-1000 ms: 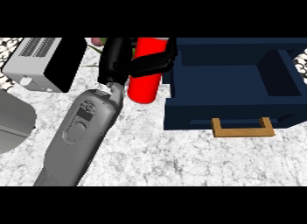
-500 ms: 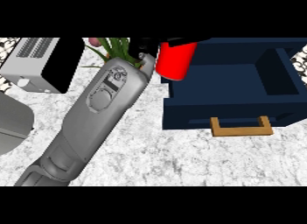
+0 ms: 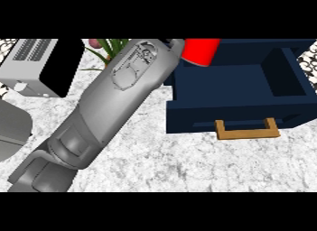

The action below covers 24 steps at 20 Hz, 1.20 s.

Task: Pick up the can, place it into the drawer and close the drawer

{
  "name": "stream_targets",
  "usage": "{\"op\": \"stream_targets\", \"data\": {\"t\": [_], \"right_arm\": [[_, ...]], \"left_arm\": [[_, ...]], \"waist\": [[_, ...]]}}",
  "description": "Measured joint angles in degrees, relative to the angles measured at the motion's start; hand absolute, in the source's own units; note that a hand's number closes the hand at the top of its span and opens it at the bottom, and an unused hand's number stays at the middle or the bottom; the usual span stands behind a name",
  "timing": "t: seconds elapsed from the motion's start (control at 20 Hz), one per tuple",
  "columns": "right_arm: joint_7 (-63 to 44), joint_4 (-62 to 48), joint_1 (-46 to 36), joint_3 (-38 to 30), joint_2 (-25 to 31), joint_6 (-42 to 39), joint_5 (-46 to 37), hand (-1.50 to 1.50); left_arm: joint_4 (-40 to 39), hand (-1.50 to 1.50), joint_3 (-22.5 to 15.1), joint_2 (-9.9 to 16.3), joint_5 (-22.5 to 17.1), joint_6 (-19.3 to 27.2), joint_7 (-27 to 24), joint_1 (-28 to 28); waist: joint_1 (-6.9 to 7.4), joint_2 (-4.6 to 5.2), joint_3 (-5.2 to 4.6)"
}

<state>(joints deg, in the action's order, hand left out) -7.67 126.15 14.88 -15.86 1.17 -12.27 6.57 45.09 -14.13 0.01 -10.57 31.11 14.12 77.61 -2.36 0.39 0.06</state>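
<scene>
Grey-white marbled stone formed the counter [image 3: 187, 167], which filled the lower part of the head view and ran up to a patterned black-and-white wall strip at the far corners. On the counter's right side sat a navy blue drawer [image 3: 244, 106], pulled open, its hollow interior showing and a tan wooden handle [image 3: 247, 131] fixed to its front face.

One grey forearm [image 3: 100, 117] rose diagonally from the lower left edge toward the top centre, ending at the view's upper border beside the drawer's back left corner. The robot hand at its tip lay beyond the top edge, so I could not tell how its fingers stood. Which arm this was could not be settled from the view alone.

The red can [image 3: 201, 50] showed at the top edge, just right of the forearm's wrist and over the drawer's rear left corner; only its lower part was visible, the rest cut off by the view's border. Whether it touched the drawer's wall could not be told.

Behind the forearm, green leaves of a small plant [image 3: 107, 47] with a pinkish bud peeked out. A silver and black toaster [image 3: 37, 67] stood at the upper left, and a plain grey rounded object [image 3: 4, 131] occupied the left edge.
</scene>
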Motion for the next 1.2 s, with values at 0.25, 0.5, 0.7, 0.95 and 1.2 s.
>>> {"op": "stream_targets", "data": {"t": [0.25,0.5,0.7,0.95,1.2], "right_arm": [[1.61,-0.84,0.38,-0.18,-0.04,-0.84,-0.09,-1.50],[0.47,-1.72,-2.15,-0.05,0.58,-0.27,-0.42,-1.50],[1.09,-2.54,-2.64,-0.20,0.74,-0.44,-0.53,-1.50],[1.11,-4.18,-4.15,-0.16,1.06,-0.29,-0.88,-1.50],[0.14,-4.37,-5.88,0.29,1.18,0.39,-1.37,-1.50]], "left_arm": [[-6.85,1.50,-1.79,-0.01,-4.13,0.62,-3.06,3.77],[-11.86,1.50,-5.44,0.00,-7.78,1.90,-5.35,6.02],[-16.32,1.50,-6.50,-0.01,-10.25,1.51,-6.88,8.10],[-18.36,1.50,-9.94,0.00,-12.71,3.08,-9.30,7.75],[-20.47,1.50,-12.84,-0.01,-14.53,4.77,-11.46,7.46]], "waist": [[-0.65,0.17,0.03],[-1.26,0.37,0.05],[-1.95,0.59,0.08],[-2.36,0.68,0.08],[-3.06,0.88,0.10]]}}
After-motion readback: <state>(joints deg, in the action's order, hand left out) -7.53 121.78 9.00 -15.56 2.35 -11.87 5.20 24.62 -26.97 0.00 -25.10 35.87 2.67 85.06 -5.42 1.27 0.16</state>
